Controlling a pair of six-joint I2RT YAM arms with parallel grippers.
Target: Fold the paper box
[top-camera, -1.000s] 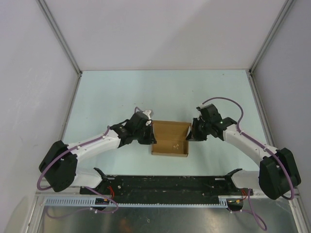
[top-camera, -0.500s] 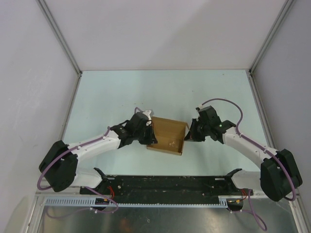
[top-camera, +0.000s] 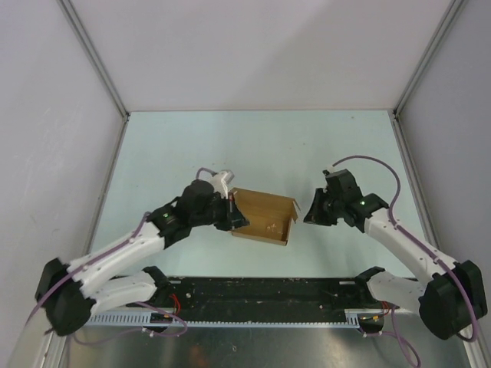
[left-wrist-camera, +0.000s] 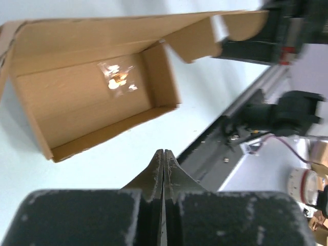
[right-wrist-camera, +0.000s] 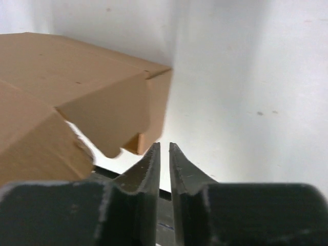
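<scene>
Ahead and left of the left gripper [left-wrist-camera: 163,152], the paper box [left-wrist-camera: 87,97] runs off the picture's edge. Beyond the box, the right arm [left-wrist-camera: 287,31] is blurred. Left of the right gripper [right-wrist-camera: 164,146], most of the box is likewise cut off.

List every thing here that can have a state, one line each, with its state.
box: partly folded, top open, flaps not tucked, gripped by neither arm.
left end effector: shut, empty, just short of the box.
right end effector: barely open, empty, beside the box's loose end flap.
</scene>
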